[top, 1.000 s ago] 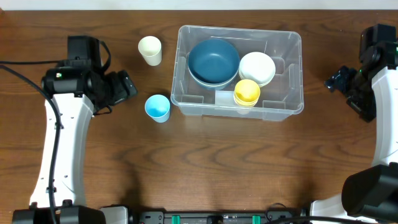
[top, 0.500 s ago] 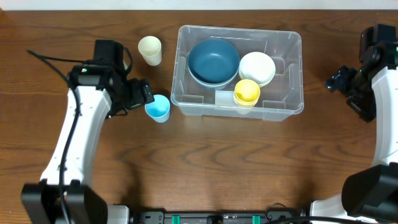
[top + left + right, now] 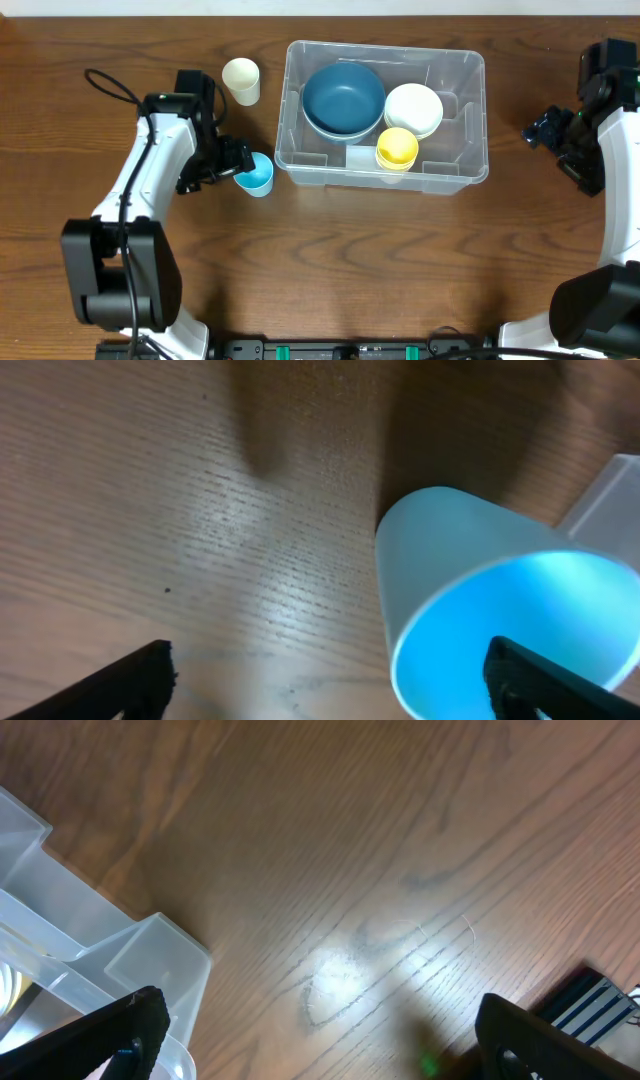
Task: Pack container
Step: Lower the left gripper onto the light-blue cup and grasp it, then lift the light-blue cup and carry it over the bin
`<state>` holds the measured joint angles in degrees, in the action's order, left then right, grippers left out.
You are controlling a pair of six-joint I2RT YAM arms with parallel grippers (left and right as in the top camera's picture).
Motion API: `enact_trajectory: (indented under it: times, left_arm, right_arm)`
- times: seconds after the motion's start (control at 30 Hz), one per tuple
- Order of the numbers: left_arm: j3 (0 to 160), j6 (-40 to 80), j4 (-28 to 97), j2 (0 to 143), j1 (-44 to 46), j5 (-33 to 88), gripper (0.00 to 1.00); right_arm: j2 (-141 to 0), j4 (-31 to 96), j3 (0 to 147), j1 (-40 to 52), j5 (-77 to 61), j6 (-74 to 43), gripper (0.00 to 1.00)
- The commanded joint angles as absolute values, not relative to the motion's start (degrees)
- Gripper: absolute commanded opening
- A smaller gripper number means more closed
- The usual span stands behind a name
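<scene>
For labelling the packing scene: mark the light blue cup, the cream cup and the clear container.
light blue cup point(image 3: 257, 176), overhead view, its open mouth.
cream cup point(image 3: 241, 75), overhead view, its open mouth.
clear container point(image 3: 390, 47), overhead view, far rim.

A dark brown wooden tabletop point(image 3: 350, 260) with fine grain fills nearly the whole overhead view. A narrow pale strip point(image 3: 300, 6) runs beyond its far edge; a black rail point(image 3: 350, 350) with green fittings lies along the near edge. Light leaves a soft glossy patch point(image 3: 335, 975) on the wood.

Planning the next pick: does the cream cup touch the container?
Apart. Overhead view shows a clear gap between the cream cup and the container's left rim.
</scene>
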<state>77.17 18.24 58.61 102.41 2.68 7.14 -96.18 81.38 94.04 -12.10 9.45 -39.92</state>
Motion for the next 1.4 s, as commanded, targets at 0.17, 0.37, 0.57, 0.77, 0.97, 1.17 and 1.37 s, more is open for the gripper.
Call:
enact_trajectory:
  times: [0.17, 0.37, 0.57, 0.77, 0.97, 1.17, 1.37]
  left_arm:
    - [75.94, 18.28, 56.88, 104.68, 2.55, 6.68, 0.88]
    - [74.91, 18.26, 55.61, 105.91, 2.55, 6.68, 0.88]
    - [73.82, 18.26, 54.68, 106.41, 2.55, 6.68, 0.63]
    - [73.82, 18.26, 54.28, 106.41, 2.55, 6.68, 0.28]
    - [74.54, 18.26, 54.37, 105.73, 2.55, 6.68, 0.06]
    - [79.75, 18.20, 57.87, 102.69, 2.55, 6.63, 0.05]
    - [88.68, 18.04, 62.50, 94.91, 2.55, 5.45, 0.06]
  right_arm:
    - [-96.12, 81.43, 93.84, -12.32, 9.63, -40.66, 0.99]
    - [-96.12, 81.43, 93.84, -12.32, 9.63, -40.66, 0.99]
    - [-96.12, 81.43, 93.84, -12.32, 9.63, -40.66, 0.99]
    - [-96.12, 81.43, 93.84, -12.32, 9.63, -40.66, 0.99]
    - [-96.12, 81.43, 93.84, -12.32, 9.63, -40.66, 0.99]
    - [-96.12, 81.43, 93.84, -12.32, 9.63, -40.66, 0.99]
    - [-96.12, 81.43, 93.84, -12.32, 9.63, -40.66, 0.99]
